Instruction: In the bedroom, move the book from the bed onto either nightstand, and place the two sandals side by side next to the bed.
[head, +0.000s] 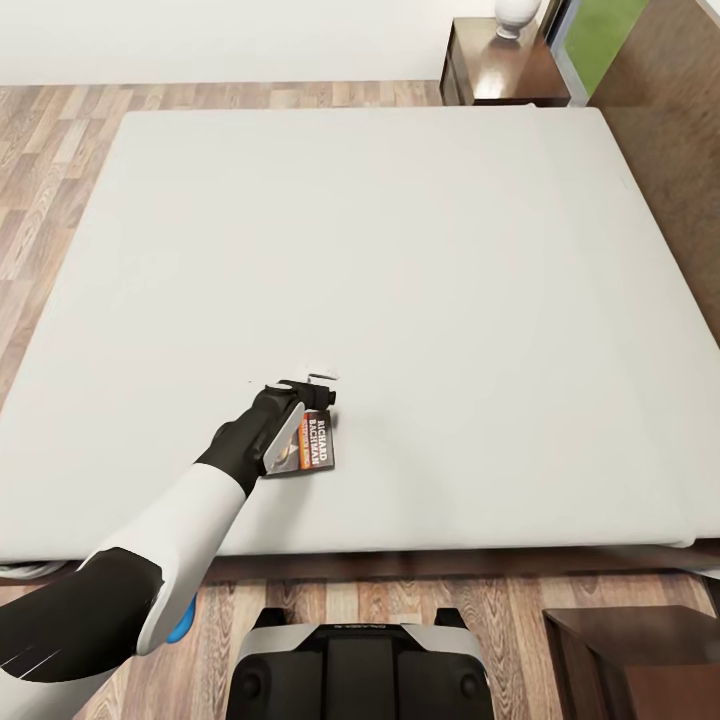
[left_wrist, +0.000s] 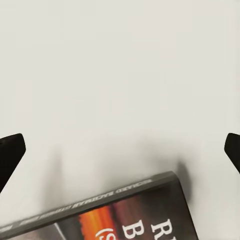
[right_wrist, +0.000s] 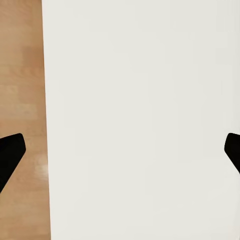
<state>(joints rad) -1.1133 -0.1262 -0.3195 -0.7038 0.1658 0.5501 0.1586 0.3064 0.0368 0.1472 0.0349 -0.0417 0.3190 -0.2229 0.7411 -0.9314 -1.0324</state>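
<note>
Nearest me, my left arm reaches out over the near edge of the bed (head: 420, 250), and my left gripper (head: 318, 385) hangs just over the book (head: 318, 452), which lies flat on the pale mattress close to that edge. In the left wrist view my fingers (left_wrist: 11, 152) sit spread wide apart with nothing between them, the book's (left_wrist: 125, 215) spine and a corner just beneath. My right fingers (right_wrist: 11, 152) are likewise spread and empty, over a strip of wood floor and a plain white face.

I judge the book light and fairly stiff, a thin paperback with a slick cover; lying flat on a soft mattress, it gives me little edge to get under. Pinching across the spine side, or pressing one edge into the mattress so the other lifts, looks the likeliest hold.

Near my right, a dark nightstand (head: 630, 650) stands beside the bed. Far off, by the other side, is a second nightstand (head: 500, 65) carrying a white vase (head: 516, 15).
</note>
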